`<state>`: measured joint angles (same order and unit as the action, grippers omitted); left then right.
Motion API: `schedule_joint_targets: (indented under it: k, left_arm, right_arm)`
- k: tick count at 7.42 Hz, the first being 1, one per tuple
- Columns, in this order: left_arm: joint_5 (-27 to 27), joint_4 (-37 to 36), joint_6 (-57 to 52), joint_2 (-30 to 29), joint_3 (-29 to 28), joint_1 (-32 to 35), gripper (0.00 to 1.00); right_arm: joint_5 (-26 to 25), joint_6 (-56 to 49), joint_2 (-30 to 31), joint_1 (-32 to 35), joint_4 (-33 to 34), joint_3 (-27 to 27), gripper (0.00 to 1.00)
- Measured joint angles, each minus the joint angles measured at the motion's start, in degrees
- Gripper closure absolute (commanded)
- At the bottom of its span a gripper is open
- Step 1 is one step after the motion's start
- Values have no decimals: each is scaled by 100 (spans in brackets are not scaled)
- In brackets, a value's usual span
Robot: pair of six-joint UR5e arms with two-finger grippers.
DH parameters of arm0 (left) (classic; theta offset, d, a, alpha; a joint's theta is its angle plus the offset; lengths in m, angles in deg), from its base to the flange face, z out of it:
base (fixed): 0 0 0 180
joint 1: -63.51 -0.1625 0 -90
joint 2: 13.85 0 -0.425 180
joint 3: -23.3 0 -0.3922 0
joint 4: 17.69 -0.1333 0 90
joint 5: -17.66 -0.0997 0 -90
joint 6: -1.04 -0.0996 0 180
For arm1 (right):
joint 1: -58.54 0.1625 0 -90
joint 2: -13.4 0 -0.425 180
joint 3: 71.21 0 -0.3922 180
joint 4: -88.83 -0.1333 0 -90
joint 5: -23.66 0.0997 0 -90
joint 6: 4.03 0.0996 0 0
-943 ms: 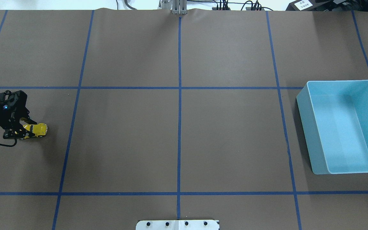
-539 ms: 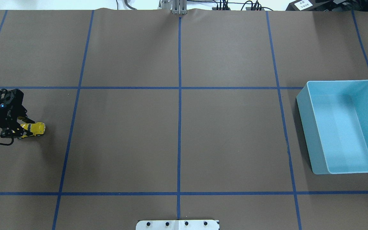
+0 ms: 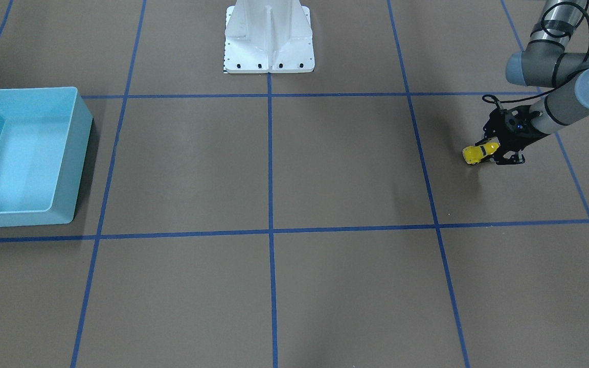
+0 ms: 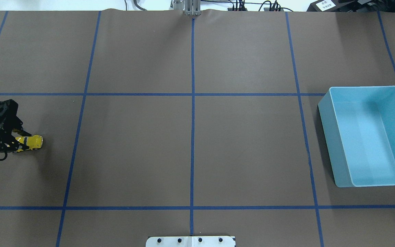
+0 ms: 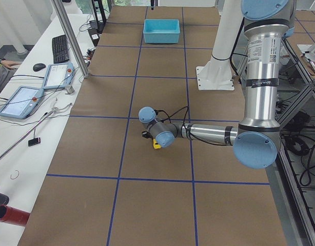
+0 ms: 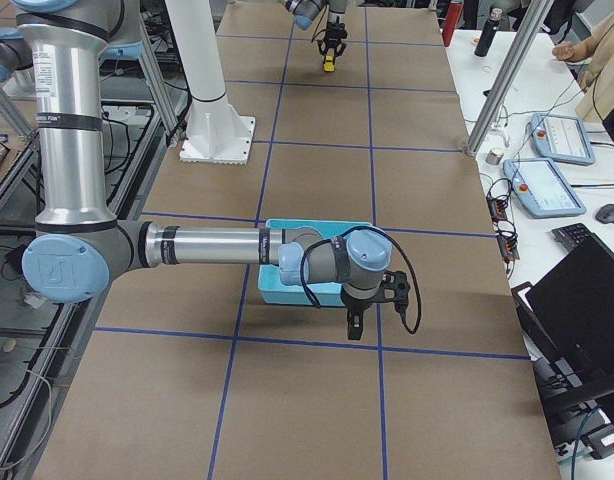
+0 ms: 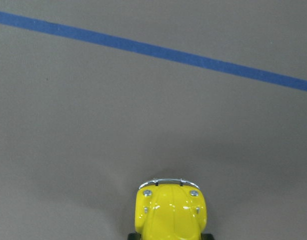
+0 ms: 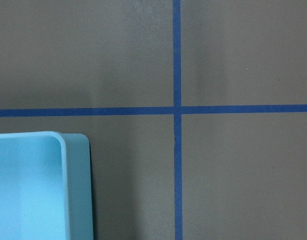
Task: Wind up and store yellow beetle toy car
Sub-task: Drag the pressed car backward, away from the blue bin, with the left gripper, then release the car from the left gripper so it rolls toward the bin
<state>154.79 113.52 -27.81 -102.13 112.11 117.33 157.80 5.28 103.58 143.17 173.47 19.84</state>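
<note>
Left tool [image 4: 15,141] clamped on the car's [image 4: 32,141] rear, nose projecting ahead, wheels apparently on the surface [image 4: 132,147]. Risk: wheels skid, or the glossy body slips, so the spring stays slack. Bin [image 4: 331,144] well apart, beside right tool [image 6: 354,322]; its jaws are open.

Robotics lab. Brown-covered table [image 4: 252,154] gridded with blue tape [image 4: 192,137]; 2 grey industrial arms [image 5: 260,77] mounted on a white pedestal [image 3: 269,41]. Left edge of the exterior left view: white operator bench [image 5: 24,154] with keyboard [image 5: 60,48], mouse [image 5: 39,66], touchscreen pendants [image 5: 20,101], and an aluminium frame post [image 5: 70,41].
</note>
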Motion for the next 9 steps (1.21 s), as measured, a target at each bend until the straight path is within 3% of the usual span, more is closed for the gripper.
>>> schedule_joint_targets:
  k: [1, 2, 3, 9]
  left_arm:
    - [14, 44, -4, 40, -4, 11, 100]
    - [39, 92, -6, 90, -4, 27, 4]
    - [57, 135, -8, 126, -6, 36, 0]
    - [81, 317, 63, 276, 64, 141, 0]
  right_arm:
    - [3, 0, 0, 0, 0, 0, 0]
    - [3, 0, 0, 0, 0, 0, 0]
    - [0, 0, 0, 0, 0, 0, 0]
    - [-2, 0, 0, 0, 0, -14, 0]
